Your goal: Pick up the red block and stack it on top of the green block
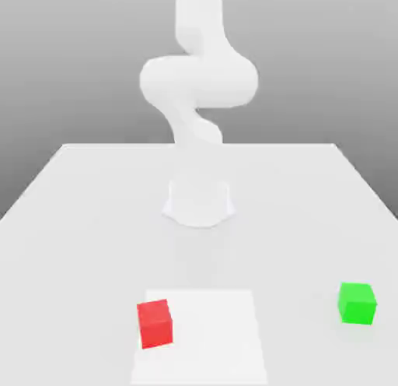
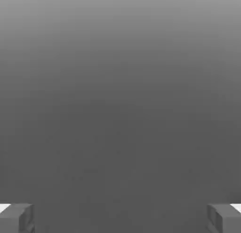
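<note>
The arm (image 1: 199,81) rises from its base (image 1: 199,204) on the counter (image 1: 85,221), fixed around the middle of its width and some way in from the far edge, a seat from which I'd think it can serve both sides. Its pincer (image 2: 120,220) stands wide, the two tips well apart with nothing between them, which seems right for a hand that has yet to take up a block. The red block (image 1: 155,324) sits toward the near edge of the counter, on the exterior view's left side of a pale sheet (image 1: 210,342), turned a little askew to that sheet. I'd guess the sheet lies there to mark out a working patch. The green block (image 1: 357,304) rests on the bare counter, off the sheet, over toward the near corner on the exterior view's right. It is well apart from the red one, presumably so that neither hampers a grasp. Nothing is on top of it, so its upper face is free to serve as the seat. The job looks to be at its start: the pincer should go to the red block first, and with the block skewed, it may need turning to match its sides.
</note>
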You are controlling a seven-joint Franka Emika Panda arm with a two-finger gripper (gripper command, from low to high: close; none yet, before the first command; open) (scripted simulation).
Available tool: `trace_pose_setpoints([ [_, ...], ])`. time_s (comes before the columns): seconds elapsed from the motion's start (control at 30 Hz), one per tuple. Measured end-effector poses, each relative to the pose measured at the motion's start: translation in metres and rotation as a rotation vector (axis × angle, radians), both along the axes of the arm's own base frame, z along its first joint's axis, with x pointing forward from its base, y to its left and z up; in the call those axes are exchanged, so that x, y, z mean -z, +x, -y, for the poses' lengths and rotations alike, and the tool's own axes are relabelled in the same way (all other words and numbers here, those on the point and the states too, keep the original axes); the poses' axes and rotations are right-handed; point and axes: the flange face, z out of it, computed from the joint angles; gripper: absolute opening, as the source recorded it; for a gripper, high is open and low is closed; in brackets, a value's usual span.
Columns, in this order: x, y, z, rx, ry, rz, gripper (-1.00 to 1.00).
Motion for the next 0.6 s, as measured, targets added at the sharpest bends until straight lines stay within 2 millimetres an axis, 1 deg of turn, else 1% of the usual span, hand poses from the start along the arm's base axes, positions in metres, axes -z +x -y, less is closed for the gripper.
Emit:
trace_pose_setpoints([
  [0.07, 0.043, 0.025, 0.007, -0.02, -0.015, -0.071, 0.0],
  [0.13, 0.086, 0.045, 0.014, -0.041, -0.027, -0.138, 0.0],
  [0.2, 0.129, 0.06, 0.02, -0.061, -0.039, -0.204, 0.0],
  [0.3, 0.195, 0.073, 0.03, -0.093, -0.054, -0.303, 0.0],
  [0.37, 0.239, 0.077, 0.036, -0.114, -0.063, -0.369, 0.0],
  [0.43, 0.283, 0.076, 0.042, -0.136, -0.071, -0.435, 0.0],
  [0.53, 0.346, 0.067, 0.05, -0.171, -0.08, -0.533, 0.0],
  [0.6, 0.387, 0.055, 0.057, -0.191, -0.084, -0.599, 0.0],
])
